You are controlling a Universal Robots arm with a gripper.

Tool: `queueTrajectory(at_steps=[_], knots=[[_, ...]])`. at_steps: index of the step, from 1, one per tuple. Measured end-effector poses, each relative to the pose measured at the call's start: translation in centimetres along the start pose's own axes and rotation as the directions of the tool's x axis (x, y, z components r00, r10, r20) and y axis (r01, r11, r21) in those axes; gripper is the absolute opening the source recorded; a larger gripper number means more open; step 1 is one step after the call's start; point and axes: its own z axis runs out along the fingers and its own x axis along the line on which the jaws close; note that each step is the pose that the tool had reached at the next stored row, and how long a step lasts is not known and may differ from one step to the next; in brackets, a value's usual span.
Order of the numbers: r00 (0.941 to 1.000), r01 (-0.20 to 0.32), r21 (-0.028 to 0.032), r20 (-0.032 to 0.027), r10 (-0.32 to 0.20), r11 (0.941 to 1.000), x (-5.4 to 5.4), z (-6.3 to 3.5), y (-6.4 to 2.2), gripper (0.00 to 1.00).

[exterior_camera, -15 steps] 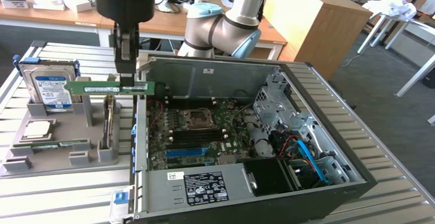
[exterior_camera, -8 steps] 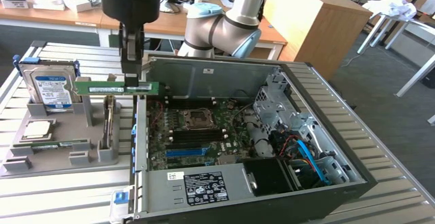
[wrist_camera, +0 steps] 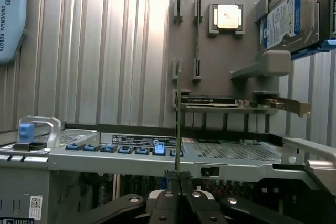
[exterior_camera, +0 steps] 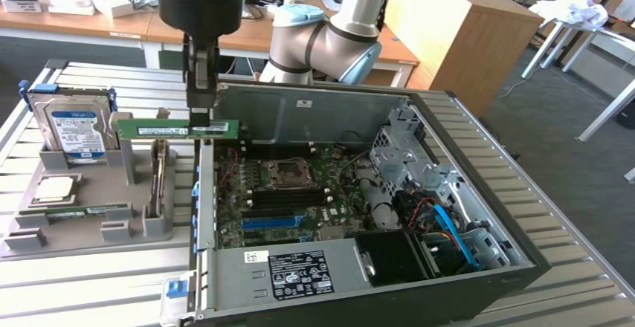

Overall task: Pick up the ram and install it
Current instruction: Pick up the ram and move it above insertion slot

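The ram (exterior_camera: 163, 127) is a long green stick with a white label, held level in the air by its end toward the exterior view's right. My gripper (exterior_camera: 201, 121) is shut on it, hanging over the edge between the grey parts holder (exterior_camera: 70, 234) and the open computer case (exterior_camera: 476, 193). The motherboard (exterior_camera: 288, 193) with its slots lies lower down, toward the exterior view's right of the ram. In the wrist view the ram (wrist_camera: 178, 124) shows edge-on as a thin upright line rising from my gripper (wrist_camera: 178, 178), whose fingertips are pressed against it.
On the grey holder stand a blue-labelled hard drive (exterior_camera: 71, 130), a square silver processor chip (exterior_camera: 55, 188), an upright expansion card (exterior_camera: 159, 182) and a thin green strip (exterior_camera: 85, 210). The case wall (exterior_camera: 297, 111) rises just behind the gripper. Wooden desks stand behind the slatted table.
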Motion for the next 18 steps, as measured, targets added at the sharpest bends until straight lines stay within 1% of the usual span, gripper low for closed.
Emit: queueTrajectory(at_steps=[18], knots=[[1.0, 0.0, -0.0007, 0.0001, 0.0, 1.0, 0.1, -0.03, -1.8, 0.12]])
